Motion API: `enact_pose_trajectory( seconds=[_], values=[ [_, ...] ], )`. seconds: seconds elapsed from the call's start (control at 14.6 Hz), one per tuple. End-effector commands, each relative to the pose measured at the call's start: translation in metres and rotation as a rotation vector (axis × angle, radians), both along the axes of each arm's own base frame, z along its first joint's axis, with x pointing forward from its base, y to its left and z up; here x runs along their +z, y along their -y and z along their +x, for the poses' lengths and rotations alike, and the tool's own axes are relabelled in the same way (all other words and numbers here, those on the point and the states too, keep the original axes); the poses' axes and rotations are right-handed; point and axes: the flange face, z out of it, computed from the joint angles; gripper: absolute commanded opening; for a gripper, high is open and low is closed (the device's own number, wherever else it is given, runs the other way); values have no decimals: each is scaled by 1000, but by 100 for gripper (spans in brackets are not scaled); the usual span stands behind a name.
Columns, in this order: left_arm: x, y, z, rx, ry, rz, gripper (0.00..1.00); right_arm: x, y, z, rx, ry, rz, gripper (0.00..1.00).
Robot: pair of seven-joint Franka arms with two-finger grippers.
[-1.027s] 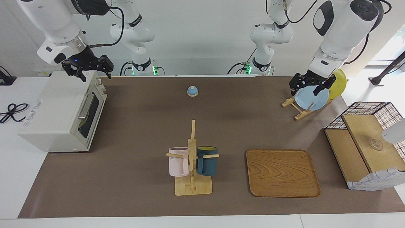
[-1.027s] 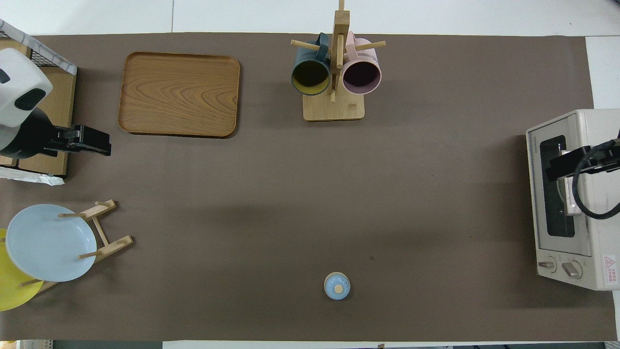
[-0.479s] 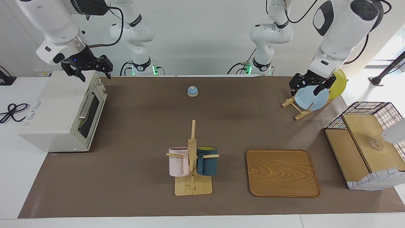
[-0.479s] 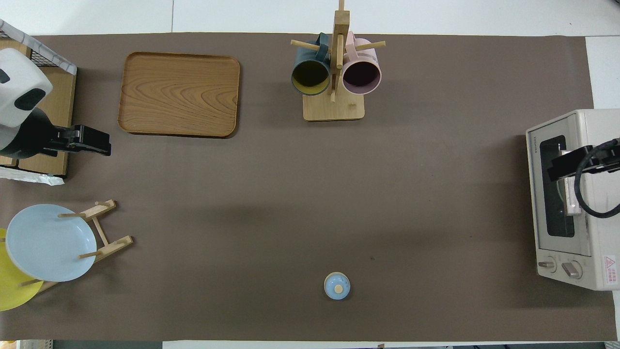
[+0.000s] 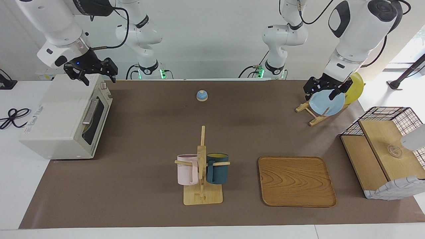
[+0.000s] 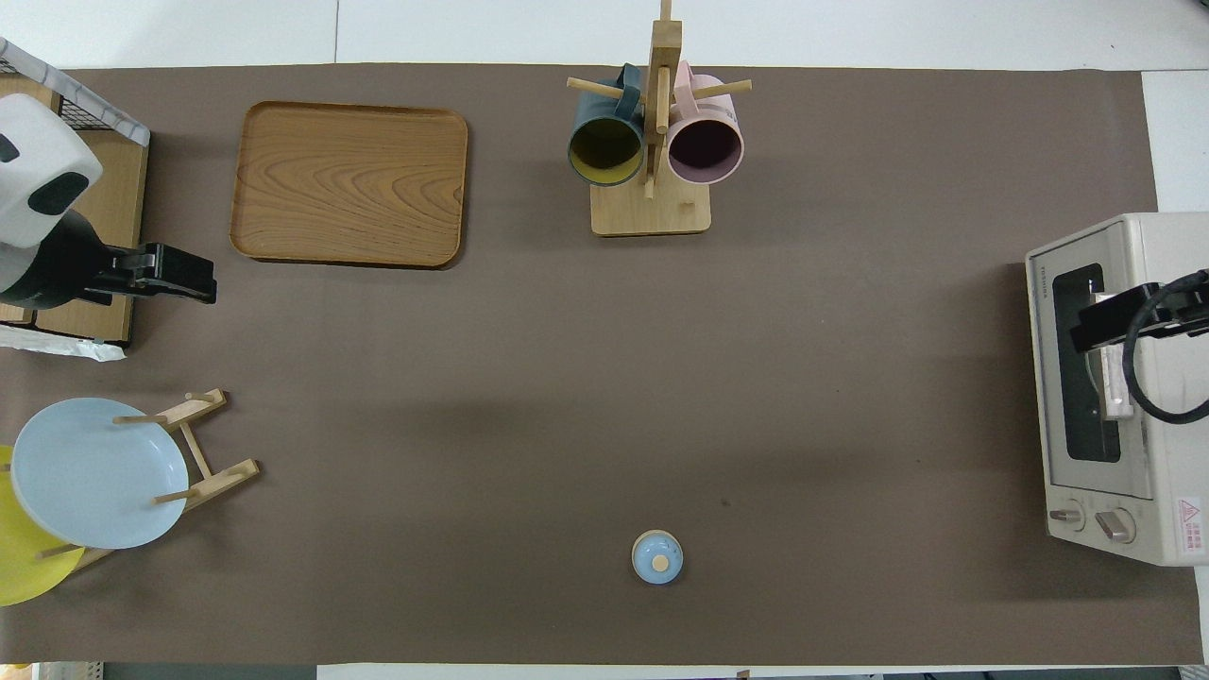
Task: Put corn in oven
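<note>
The off-white oven (image 5: 56,116) (image 6: 1171,453) stands at the right arm's end of the table, its dark glass door shut and its bar handle (image 5: 89,111) facing the table's middle. Of the corn I see only a thin yellow sliver (image 5: 85,128) behind the glass. My right gripper (image 5: 99,79) (image 6: 1100,321) hangs open and empty just above the oven's top, near its middle. My left gripper (image 5: 319,97) (image 6: 189,283) waits open and empty in the air by the wire basket.
A mug rack (image 5: 202,172) with a pink and a dark blue mug stands mid-table, beside a wooden tray (image 5: 296,181). A small blue lidded pot (image 5: 202,95) sits nearer the robots. A plate rack (image 5: 327,103) and a wire basket (image 5: 385,152) occupy the left arm's end.
The right gripper has barely moved above the oven. The left arm and everything on the table have stayed put.
</note>
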Motion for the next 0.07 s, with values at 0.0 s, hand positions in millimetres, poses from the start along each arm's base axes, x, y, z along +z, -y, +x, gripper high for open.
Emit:
enact_pose_trajectory(
  seconds=[0.0],
  values=[
    [3,-4,-6,3,5,11,100,3,1,-2,-18,-2,15,100]
  ],
)
